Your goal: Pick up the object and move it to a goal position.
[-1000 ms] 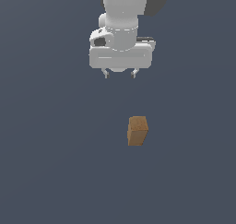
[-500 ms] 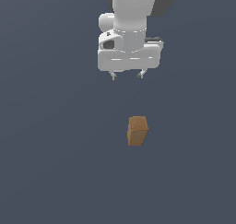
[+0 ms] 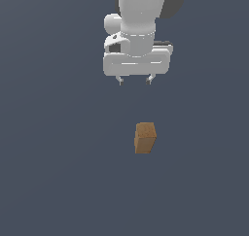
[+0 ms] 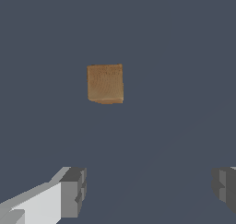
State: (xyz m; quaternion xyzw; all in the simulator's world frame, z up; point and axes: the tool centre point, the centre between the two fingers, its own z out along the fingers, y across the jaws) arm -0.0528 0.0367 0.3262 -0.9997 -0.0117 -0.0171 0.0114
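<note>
Fingers (image 4: 73,192): two grey pads, set wide apart with bare floor showing between them, nothing held; in the wrist view one pad shows in full on its white finger body, the other (image 4: 226,186) only in part at the picture's edge. Gripper (image 3: 134,80): white, released, fingertips small and dark below a broad white hand body, pointing straight down, hanging above the floor and touching nothing. Arm (image 3: 141,7): white with a dark grey section at its upper joint, rising out of the exterior view's top edge. Block (image 3: 145,138): tan-brown, wood-grained, smooth-faced, narrower than the spread of the fingers; it lies apart from the gripper, lower in the exterior view and a little toward the exterior view's right of the fingertips, with open floor between the two. Same block in the wrist view (image 4: 105,84): seen from above, its top face nearly square, a thin strip of one side face visible along one edge, lying ahead of the open fingers and not between them. Floor (image 3: 58,157): flat, plain dark blue-grey, unmarked, filling the rest of both views; the block rests on it, as far as can be told
</note>
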